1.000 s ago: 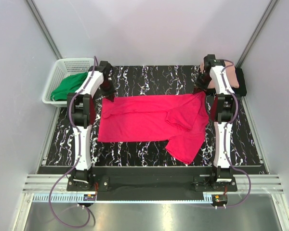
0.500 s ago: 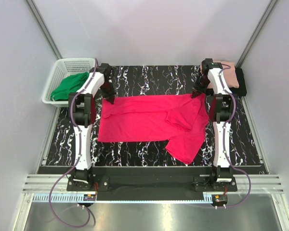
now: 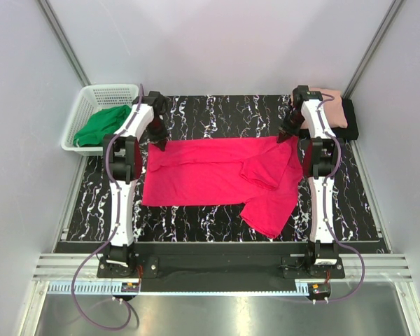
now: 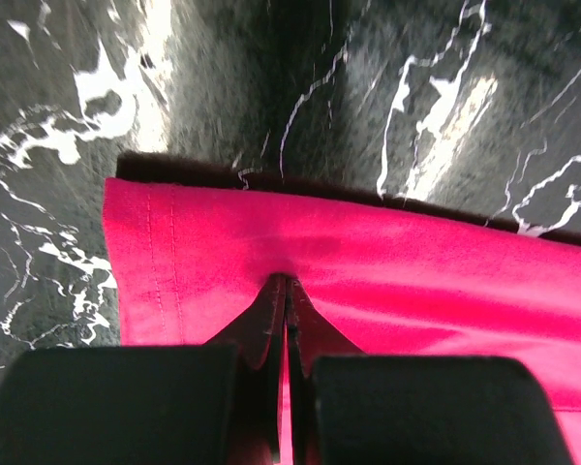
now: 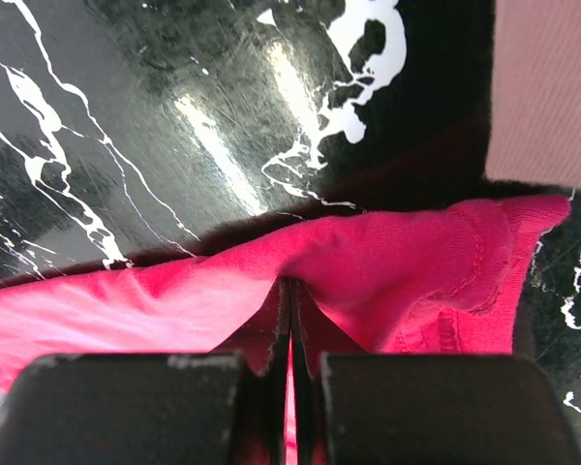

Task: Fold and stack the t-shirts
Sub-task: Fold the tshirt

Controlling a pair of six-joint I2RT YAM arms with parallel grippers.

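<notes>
Sitting at the far left, a white basket (image 3: 91,89) is holding a green cloth (image 3: 98,126). The crimson t-shirt (image 3: 203,171) is lying on the marbled table (image 3: 217,112), the left gripper (image 4: 287,281) and right gripper (image 5: 290,283) each pinching its far edge. Bare tabletop is showing beyond; the salmon t-shirt (image 3: 332,112) is resting on the black t-shirt (image 3: 351,124), far right.
</notes>
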